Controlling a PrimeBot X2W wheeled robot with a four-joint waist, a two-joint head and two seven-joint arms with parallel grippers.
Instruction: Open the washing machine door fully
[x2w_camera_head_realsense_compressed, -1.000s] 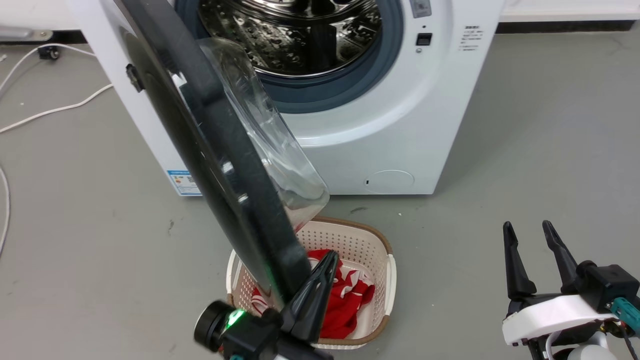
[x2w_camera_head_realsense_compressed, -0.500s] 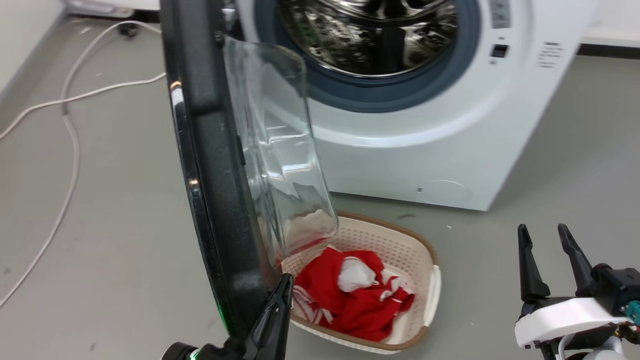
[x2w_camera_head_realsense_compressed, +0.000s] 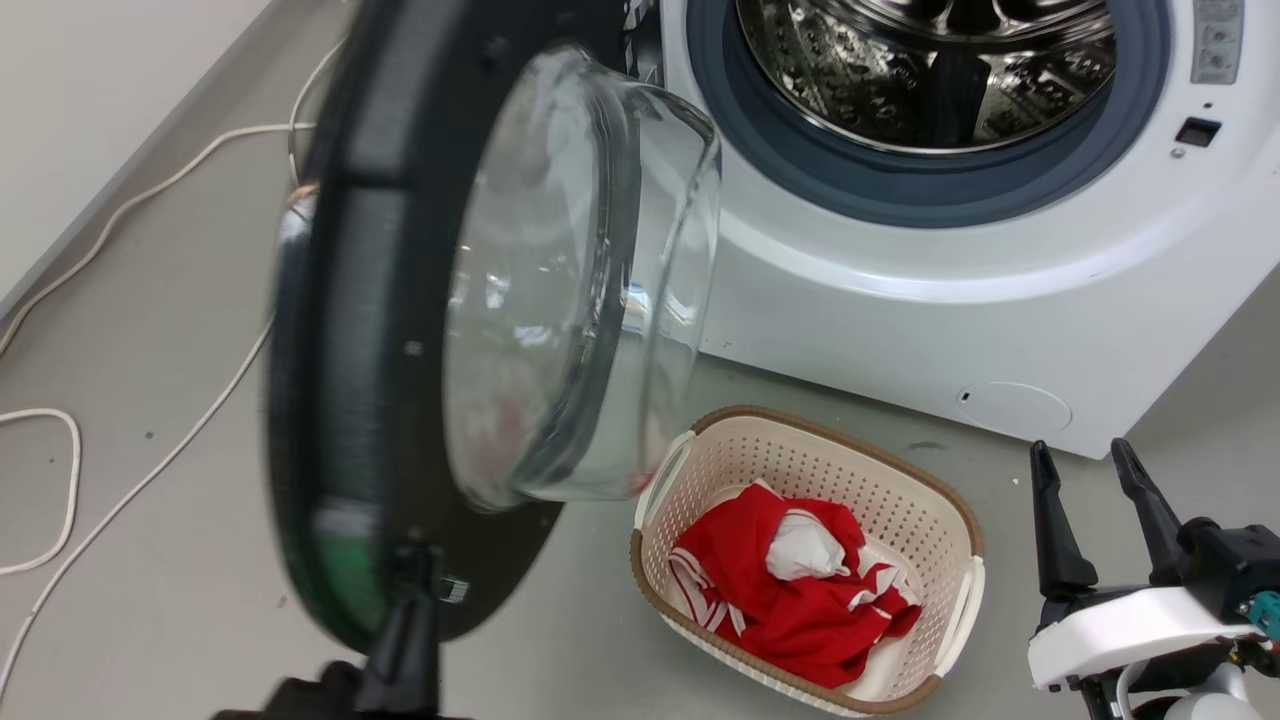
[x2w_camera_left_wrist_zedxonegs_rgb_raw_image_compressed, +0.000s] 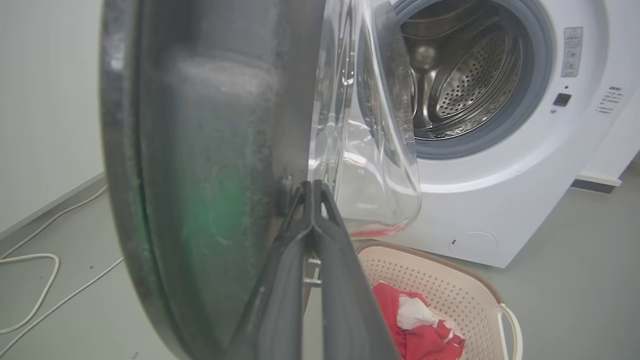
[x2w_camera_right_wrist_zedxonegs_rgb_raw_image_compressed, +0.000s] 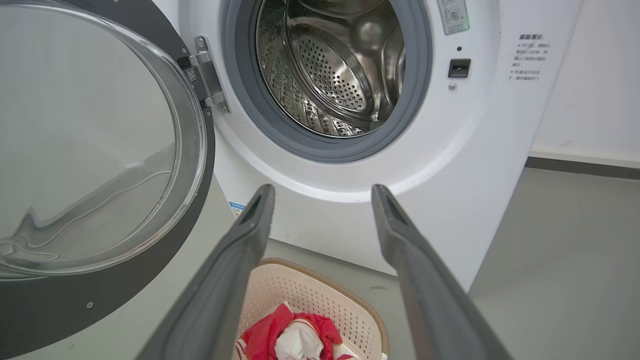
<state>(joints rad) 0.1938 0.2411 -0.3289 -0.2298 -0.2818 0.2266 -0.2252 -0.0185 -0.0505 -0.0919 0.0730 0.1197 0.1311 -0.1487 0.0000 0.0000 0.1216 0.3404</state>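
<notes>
The washing machine door (x2w_camera_head_realsense_compressed: 345, 400), a black disc with a bulging clear glass bowl (x2w_camera_head_realsense_compressed: 570, 290), stands swung out to the left of the white machine (x2w_camera_head_realsense_compressed: 900, 330), its inner face turned right. The steel drum (x2w_camera_head_realsense_compressed: 930, 70) lies exposed. My left gripper (x2w_camera_head_realsense_compressed: 415, 575) is shut, and its joined tips touch the lower inner rim of the door (x2w_camera_left_wrist_zedxonegs_rgb_raw_image_compressed: 210, 200). In the left wrist view the left gripper (x2w_camera_left_wrist_zedxonegs_rgb_raw_image_compressed: 312, 187) presses against the black ring beside the glass. My right gripper (x2w_camera_head_realsense_compressed: 1090, 480) hangs open at the lower right, away from the door (x2w_camera_right_wrist_zedxonegs_rgb_raw_image_compressed: 100, 280), with its fingers (x2w_camera_right_wrist_zedxonegs_rgb_raw_image_compressed: 250, 225) spread wide.
A cream laundry basket (x2w_camera_head_realsense_compressed: 955, 510) holding red and white clothing (x2w_camera_head_realsense_compressed: 790, 590) sits on the grey floor below the drum. White cables (x2w_camera_head_realsense_compressed: 150, 470) trail across the floor at the left, near a pale wall (x2w_camera_head_realsense_compressed: 90, 120). A small round white flap (x2w_camera_head_realsense_compressed: 1010, 408) is low on the machine front.
The head camera has turned, shifting the whole picture. The door has swung further out from the machine front, with my left gripper staying at its lower edge. The right gripper holds its pose.
</notes>
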